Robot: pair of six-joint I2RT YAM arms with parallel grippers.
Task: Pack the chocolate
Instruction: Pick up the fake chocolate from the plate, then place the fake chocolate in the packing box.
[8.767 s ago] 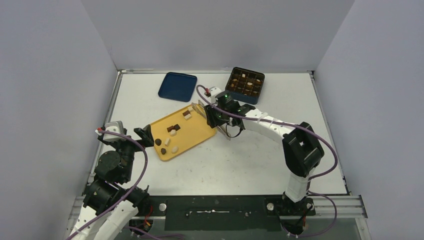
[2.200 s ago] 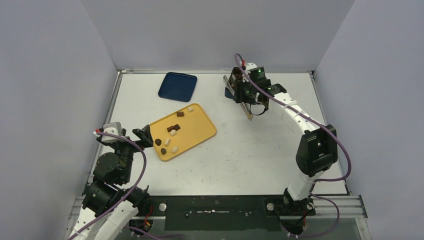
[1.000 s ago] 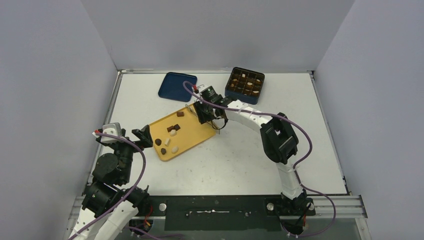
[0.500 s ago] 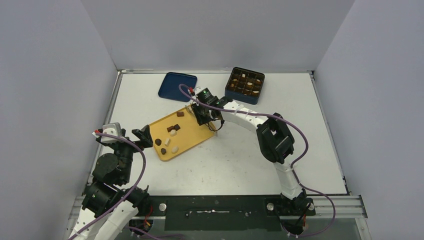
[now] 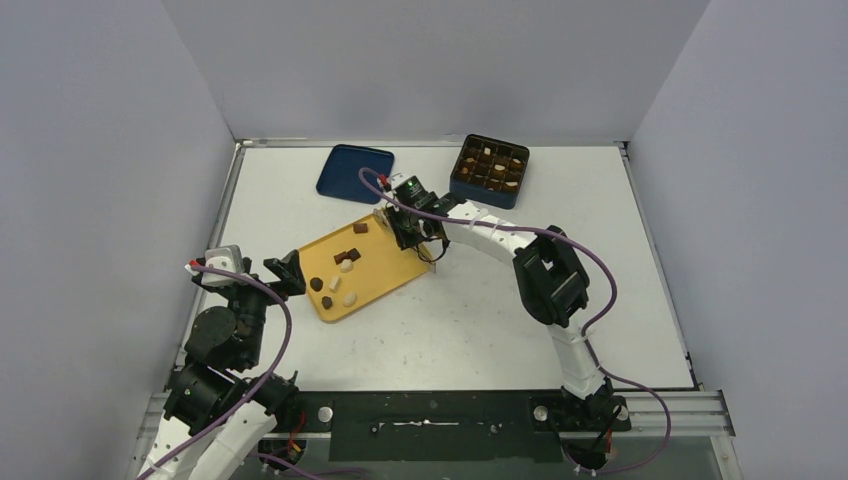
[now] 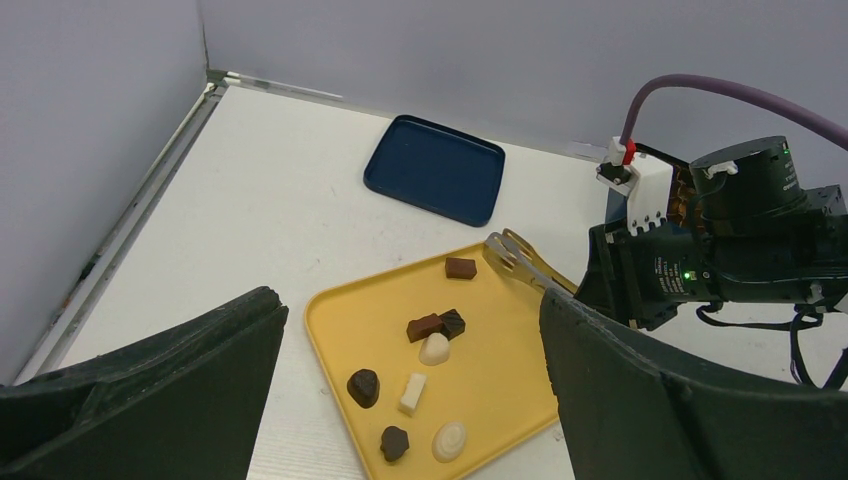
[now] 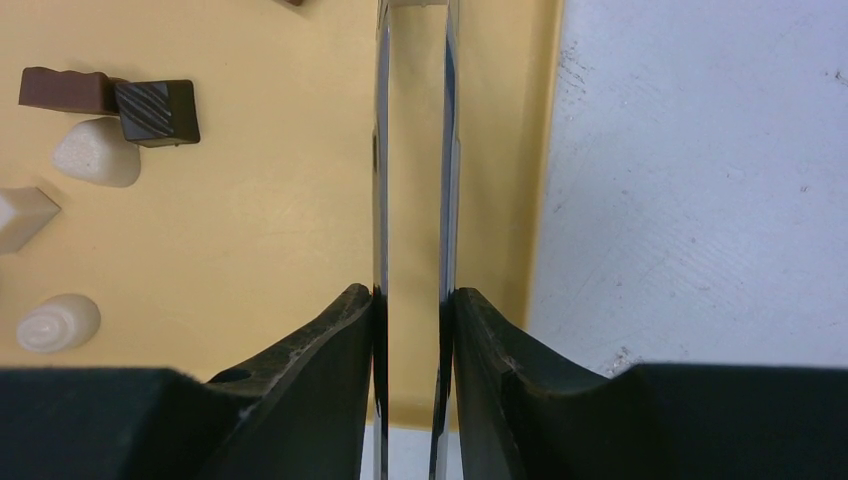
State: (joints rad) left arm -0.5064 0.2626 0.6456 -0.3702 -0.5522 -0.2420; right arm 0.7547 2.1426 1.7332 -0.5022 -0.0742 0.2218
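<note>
**Right claw clamped on tongs at tray corner**

Top: I see the right gripper (image 5: 405, 224) over the far corner of the yellow tray (image 5: 398, 270). Loose chocolate (image 5: 347, 258) sits on the tray, more in the gridded box (image 5: 489, 190). The left gripper (image 5: 290, 270) is just beside the tray's left edge.

Left wrist: left claw is spread wide, holding nothing. Eight pieces on the tray, blue lid (image 6: 435, 182) beyond.

Right wrist: fingers are pinched on the tongs (image 7: 414, 150), blades nearly together. The tips are out of frame, so I can't tell if they hold a piece.
</note>
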